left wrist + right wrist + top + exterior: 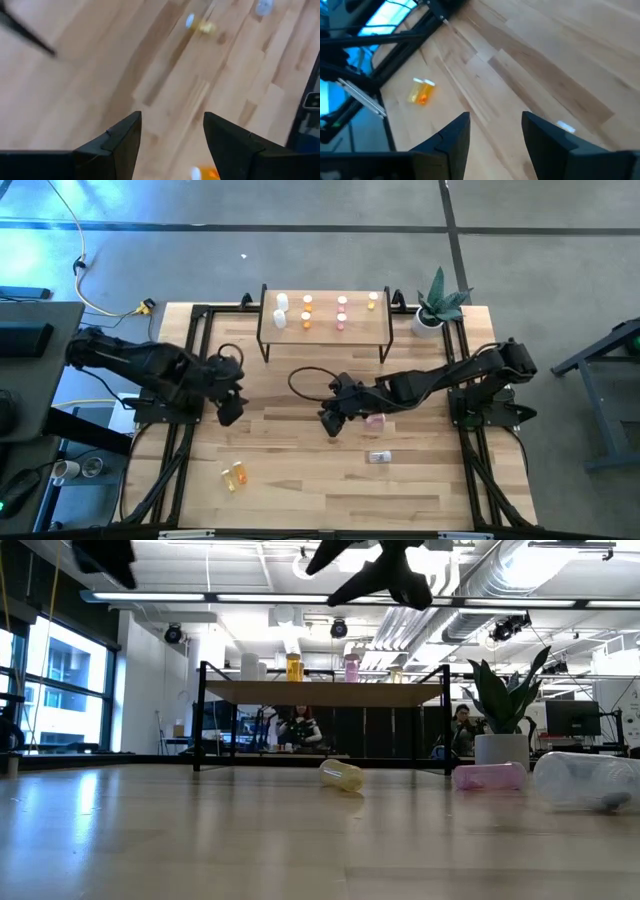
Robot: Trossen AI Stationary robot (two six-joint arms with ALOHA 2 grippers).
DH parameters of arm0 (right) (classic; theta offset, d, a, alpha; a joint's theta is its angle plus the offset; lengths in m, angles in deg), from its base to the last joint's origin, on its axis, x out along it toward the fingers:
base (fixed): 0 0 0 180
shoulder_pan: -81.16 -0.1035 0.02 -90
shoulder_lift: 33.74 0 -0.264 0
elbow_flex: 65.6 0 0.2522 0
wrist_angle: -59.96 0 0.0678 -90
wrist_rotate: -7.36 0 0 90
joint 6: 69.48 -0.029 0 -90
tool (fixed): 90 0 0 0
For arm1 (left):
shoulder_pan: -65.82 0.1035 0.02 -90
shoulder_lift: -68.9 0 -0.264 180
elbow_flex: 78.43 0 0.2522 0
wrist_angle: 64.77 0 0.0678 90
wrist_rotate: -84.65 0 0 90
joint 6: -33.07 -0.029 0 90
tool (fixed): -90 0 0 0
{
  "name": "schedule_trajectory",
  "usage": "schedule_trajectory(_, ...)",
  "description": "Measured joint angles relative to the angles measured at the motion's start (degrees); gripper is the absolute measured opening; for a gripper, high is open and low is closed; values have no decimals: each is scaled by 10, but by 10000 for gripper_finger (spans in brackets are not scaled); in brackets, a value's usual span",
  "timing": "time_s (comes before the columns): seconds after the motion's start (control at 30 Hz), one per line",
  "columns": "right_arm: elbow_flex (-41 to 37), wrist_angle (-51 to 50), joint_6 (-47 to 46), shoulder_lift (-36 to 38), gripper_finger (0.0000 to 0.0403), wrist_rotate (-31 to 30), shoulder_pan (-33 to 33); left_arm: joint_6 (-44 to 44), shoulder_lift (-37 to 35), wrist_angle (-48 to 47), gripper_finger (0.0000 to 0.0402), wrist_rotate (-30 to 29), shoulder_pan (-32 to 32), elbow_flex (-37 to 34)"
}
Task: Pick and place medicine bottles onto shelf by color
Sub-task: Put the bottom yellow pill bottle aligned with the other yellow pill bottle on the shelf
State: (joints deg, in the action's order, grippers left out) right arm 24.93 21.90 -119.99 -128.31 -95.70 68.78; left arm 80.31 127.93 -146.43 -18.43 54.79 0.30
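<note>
Shelf (pixel 325 327) at far bench (pixel 300 480) edge: white, orange, pink and yellow medicine bottles (pixel 307 311) upright on top; pink bottle (pixel 375 420) lying just beside my right end effector (pixel 330 424), fingers apart, empty; clear bottle (pixel 379 457) lying nearer the front; yellow and orange pair (pixel 235 475) lying front-left; my left end effector (pixel 230 410) hovers left of centre, fingers apart, empty.

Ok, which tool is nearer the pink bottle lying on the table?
Right. The right tool hangs just beside the pink bottle, toward the table's middle. The left tool is well off across the table, on its left side.
</note>
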Motion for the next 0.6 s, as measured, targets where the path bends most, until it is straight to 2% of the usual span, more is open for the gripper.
schedule_trajectory(0.27,0,-42,88,0,169,52,39,289,-1,-30,204,6,-106,0)
schedule_trajectory(0.47,0,-89,162,2,169,122,65,470,11,-30,204,5,-182,0)
schedule_trajectory(0.6,0,-114,206,2,169,147,73,567,29,-29,204,5,-221,0)
